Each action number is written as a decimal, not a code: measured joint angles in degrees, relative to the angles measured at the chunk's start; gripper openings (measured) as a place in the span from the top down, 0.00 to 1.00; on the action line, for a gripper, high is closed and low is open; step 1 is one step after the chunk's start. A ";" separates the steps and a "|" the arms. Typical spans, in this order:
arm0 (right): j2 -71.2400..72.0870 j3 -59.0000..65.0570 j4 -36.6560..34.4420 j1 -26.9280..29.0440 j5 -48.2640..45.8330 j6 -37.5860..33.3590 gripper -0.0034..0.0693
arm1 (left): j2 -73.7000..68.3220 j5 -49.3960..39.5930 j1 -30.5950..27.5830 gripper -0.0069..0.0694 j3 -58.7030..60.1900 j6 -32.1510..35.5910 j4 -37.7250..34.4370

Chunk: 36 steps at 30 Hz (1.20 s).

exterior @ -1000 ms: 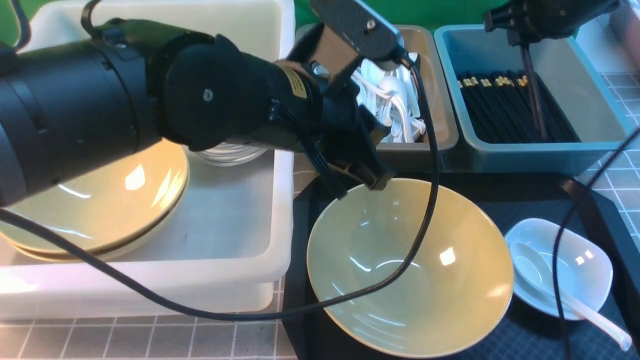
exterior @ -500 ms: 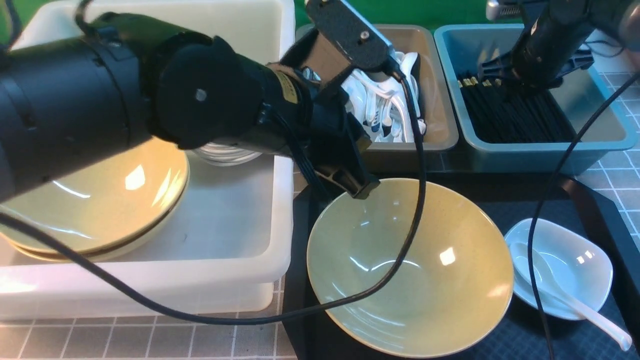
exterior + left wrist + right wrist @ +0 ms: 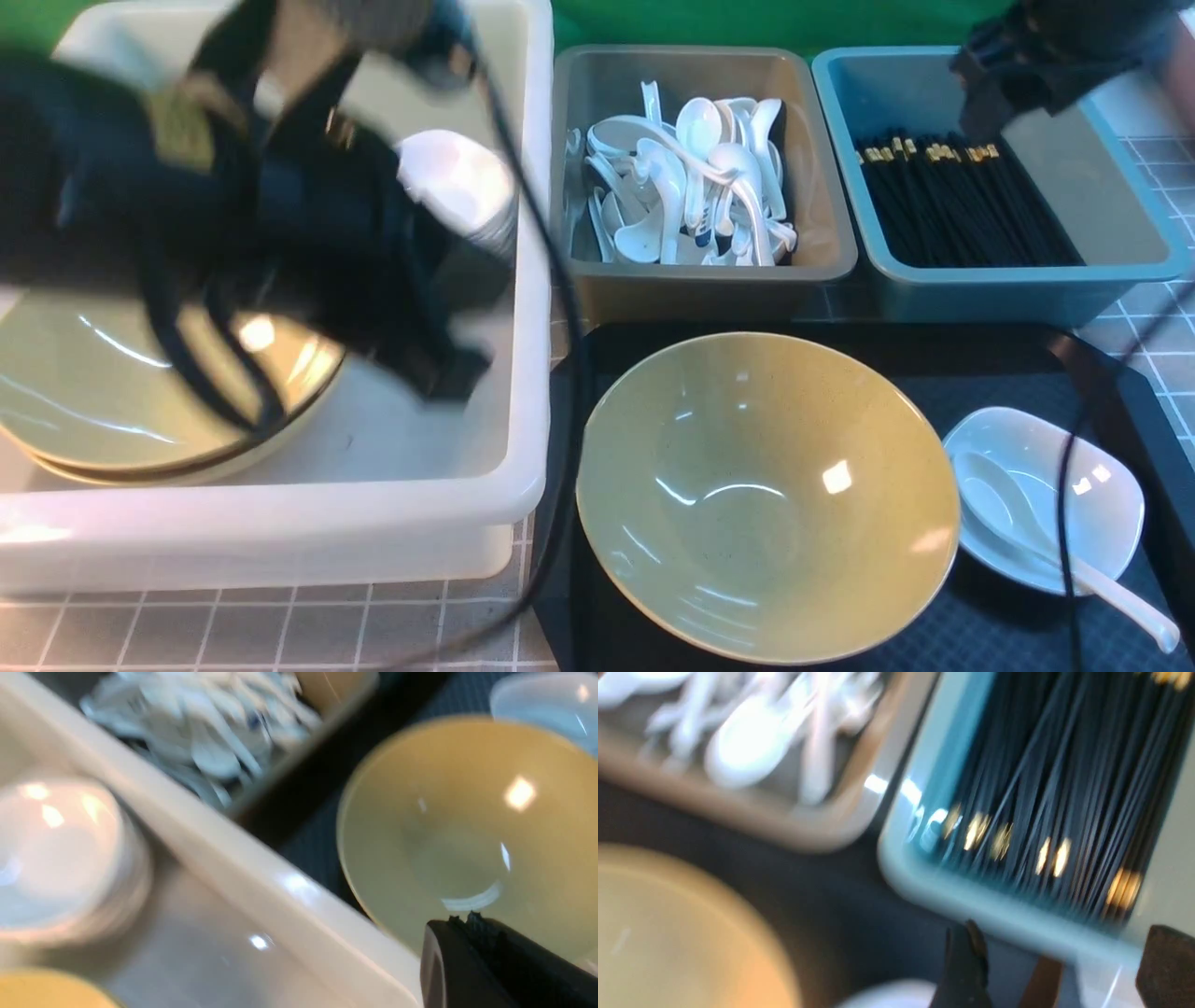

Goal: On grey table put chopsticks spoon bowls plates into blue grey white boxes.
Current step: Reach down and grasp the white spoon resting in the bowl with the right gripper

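Left gripper (image 3: 462,919): over floor of white plastic box (image 3: 527,280), fingers pressed together, nothing held. Front view blurred.
Stacked yellow-green ceramic plates (image 3: 84,401) to its left; stacked white bowls (image 3: 457,187) behind it.
Large yellow-green ceramic bowl (image 3: 766,495) to its right, outside box.
Right gripper (image 3: 1066,952): above far end of blue plastic box (image 3: 1111,187), jaws spread wide, empty.
Black gold-tipped chopsticks (image 3: 962,205) lie below it, in box.

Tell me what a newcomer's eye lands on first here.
The large glossy yellow-green bowl dominates, sitting empty on the black tray front and centre. Behind it, a grey plastic box heaped with white spoons stands beside a blue box of black chopsticks. To the left, the blurred black left arm hangs over the white plastic box.
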<state>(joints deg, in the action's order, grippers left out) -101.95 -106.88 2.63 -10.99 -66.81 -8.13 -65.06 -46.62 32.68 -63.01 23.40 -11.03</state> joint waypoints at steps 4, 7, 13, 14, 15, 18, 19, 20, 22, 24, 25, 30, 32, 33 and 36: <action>10.64 16.11 -0.03 -0.28 0.00 -0.65 0.32 | 2.16 0.36 0.27 0.92 5.11 4.45 -6.59; 16.11 27.71 -0.03 -0.28 0.00 -0.65 0.32 | 2.42 0.71 2.12 0.92 5.90 10.95 -13.96; 18.23 43.83 -0.09 -0.28 1.78 -0.54 0.32 | 2.42 2.78 5.80 0.92 6.18 22.61 -23.97; 17.91 45.40 -0.09 -0.28 2.70 -0.49 0.32 | 2.42 2.78 5.87 0.92 6.18 23.39 -24.72; 17.34 47.40 -0.27 -0.28 4.49 -0.49 0.32 | 2.42 2.78 5.93 0.92 6.18 24.54 -25.94; 15.70 50.44 -0.38 -0.28 8.30 -0.49 0.32 | 2.42 2.58 6.00 0.92 6.19 25.61 -27.36; 15.03 50.80 -0.38 -0.28 9.25 -0.49 0.32 | 2.42 2.58 6.00 0.92 6.32 25.70 -27.62; 14.09 51.03 -0.50 -0.28 10.48 -0.49 0.32 | 2.42 2.66 6.04 0.92 6.68 25.70 -27.91; 12.83 51.16 -0.94 -0.28 12.91 -0.49 0.32 | 2.42 2.73 6.06 0.92 7.59 25.89 -27.99; 11.98 51.16 -1.22 -0.28 14.09 -0.49 0.32 | 2.42 2.73 6.11 0.92 8.15 25.96 -28.05; 11.16 51.16 -1.36 -0.28 15.45 -0.49 0.32 | 2.42 2.73 6.11 0.92 9.01 26.06 -28.17; 8.01 51.16 -1.53 -0.28 18.47 -0.49 0.32 | 2.42 2.73 6.11 0.92 11.81 25.25 -29.47; 6.64 51.16 -1.54 -0.28 19.21 -0.49 0.33 | 2.42 2.78 6.11 0.92 12.80 24.79 -30.07; 6.64 51.16 -1.54 -0.28 19.25 -0.49 0.33 | 2.42 2.72 6.11 0.92 12.95 24.79 -30.08; 4.78 51.16 -1.54 -0.28 19.83 -0.49 0.38 | 2.42 2.72 6.11 0.92 13.64 24.79 -31.02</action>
<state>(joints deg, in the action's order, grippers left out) -97.17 -55.72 1.09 -11.26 -46.98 -8.62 -62.63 -43.91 38.79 -49.37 48.19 -42.04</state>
